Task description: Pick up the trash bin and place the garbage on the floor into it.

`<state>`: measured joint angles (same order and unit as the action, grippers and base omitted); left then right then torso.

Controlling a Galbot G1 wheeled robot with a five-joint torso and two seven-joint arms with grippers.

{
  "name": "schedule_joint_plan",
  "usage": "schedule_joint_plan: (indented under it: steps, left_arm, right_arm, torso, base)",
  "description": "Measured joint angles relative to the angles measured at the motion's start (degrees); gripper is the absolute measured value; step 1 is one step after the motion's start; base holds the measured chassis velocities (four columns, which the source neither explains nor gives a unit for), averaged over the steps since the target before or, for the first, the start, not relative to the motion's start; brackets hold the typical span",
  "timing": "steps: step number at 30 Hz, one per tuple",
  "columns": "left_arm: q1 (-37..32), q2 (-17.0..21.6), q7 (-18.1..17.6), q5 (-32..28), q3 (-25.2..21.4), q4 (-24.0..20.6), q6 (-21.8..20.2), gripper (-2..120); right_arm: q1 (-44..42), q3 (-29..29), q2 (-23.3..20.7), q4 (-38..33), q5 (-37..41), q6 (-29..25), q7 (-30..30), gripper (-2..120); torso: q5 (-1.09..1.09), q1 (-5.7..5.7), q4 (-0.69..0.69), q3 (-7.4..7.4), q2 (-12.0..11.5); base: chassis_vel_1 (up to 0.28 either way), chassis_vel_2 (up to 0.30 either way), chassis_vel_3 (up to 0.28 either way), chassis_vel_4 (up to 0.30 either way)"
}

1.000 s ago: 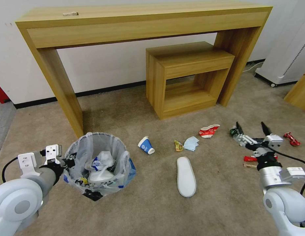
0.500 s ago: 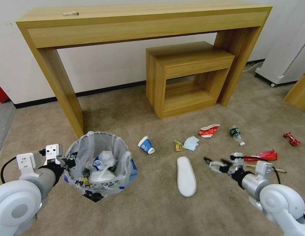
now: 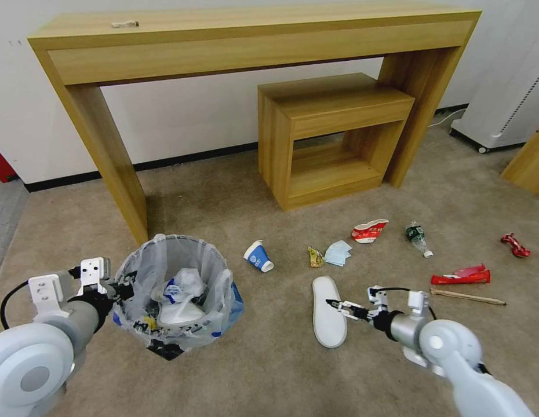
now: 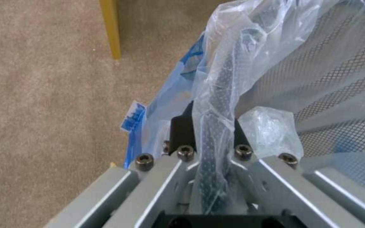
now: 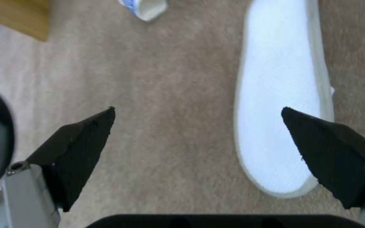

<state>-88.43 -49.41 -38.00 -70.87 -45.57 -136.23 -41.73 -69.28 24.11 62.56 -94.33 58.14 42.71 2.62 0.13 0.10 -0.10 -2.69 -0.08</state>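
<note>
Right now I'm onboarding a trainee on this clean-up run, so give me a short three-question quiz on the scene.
1. True or false: the left gripper is shut on the trash bin rim.
2. Which piece of garbage lies nearest the open right gripper? A) white slipper B) paper cup C) small bottle
3. Fill in: the pale blue mask lies on the floor beside a small ____ wrapper.

Key: 1 true; 2 A; 3 yellow.
</note>
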Motion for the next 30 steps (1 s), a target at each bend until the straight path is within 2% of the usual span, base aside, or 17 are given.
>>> schedule_joint_plan:
  steps: [9,15,30]
  left_arm:
    - [0.2,0.1,0.1,0.0,0.2,0.3,0.0,1]
    - [0.1,0.6,0.3,-0.1,0.0,0.2,0.0,1]
    - [0.9,0.5,0.8,0.1,0.6,1.6,0.0,1]
  right_arm:
    - [4.7,-1.9,4.2,8.9,-5.8,-0.5,3.3,100]
    - [7.3,-2.7,6.7,14.6,-12.8,-3.8,6.0,100]
    - [7.2,-1.4,5.5,15.0,-14.4,-5.1,7.3,100]
  torso:
    - [-0.01,0.0,0.0,0.0,0.0]
    - [0.0,0.0,0.0,0.0,0.0]
    - [0.0,0.0,0.0,0.0,0.0]
  base:
    - [0.0,0.0,0.0,0.0]
    - [0.0,0.0,0.0,0.0]
    - [0.0,0.0,0.0,0.0]
